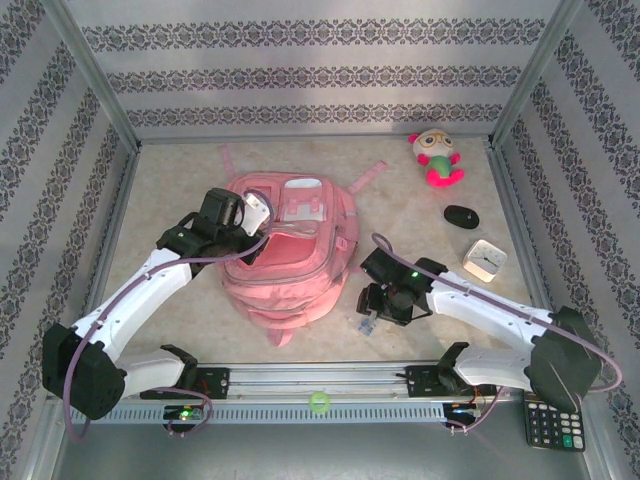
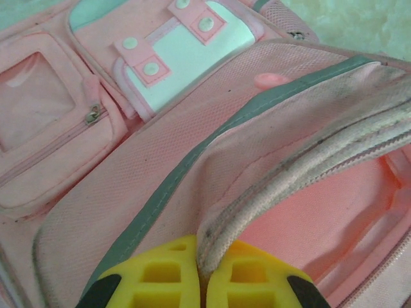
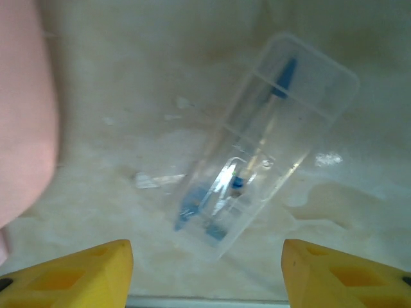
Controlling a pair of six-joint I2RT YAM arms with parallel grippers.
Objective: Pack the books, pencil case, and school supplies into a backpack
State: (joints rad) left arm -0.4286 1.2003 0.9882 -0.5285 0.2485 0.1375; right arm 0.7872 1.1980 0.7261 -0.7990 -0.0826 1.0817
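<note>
The backpack [image 1: 300, 285] lies flat in the middle of the table [image 1: 170, 180], front pockets and whitish patch facing up. Its main opening gapes on the side toward my left arm. My left pincer [image 1: 250, 215] is clenched on the corded rim of that opening. In the left wrist view the yellow fingers [image 2: 160, 276] meet around the piped edge, with the pink lining of the backpack [image 2: 192, 128] showing beyond it. The clear packet [image 3: 263, 141], with bluish contents inside, lies slantwise on the bare table just off the backpack's right lower corner, where it shows small from above [image 1: 366, 325]. My right pincer [image 1: 385, 300] hangs over it, released. Its two yellow fingers [image 3: 83, 273] stand wide apart and touch nothing, and the packet lies free ahead of them. A pink bulge of backpack [image 3: 22, 128] sits at the left of that view. Farther right are a dark oval thing [image 1: 461, 216] and a small white clock [image 1: 485, 259]. A pink-and-green plush toy [image 1: 436, 157] sits near the far right corner. A black calculator [image 1: 553, 425] lies by my right base, and a small green ball [image 1: 319, 402] rests on the front rail.
</note>
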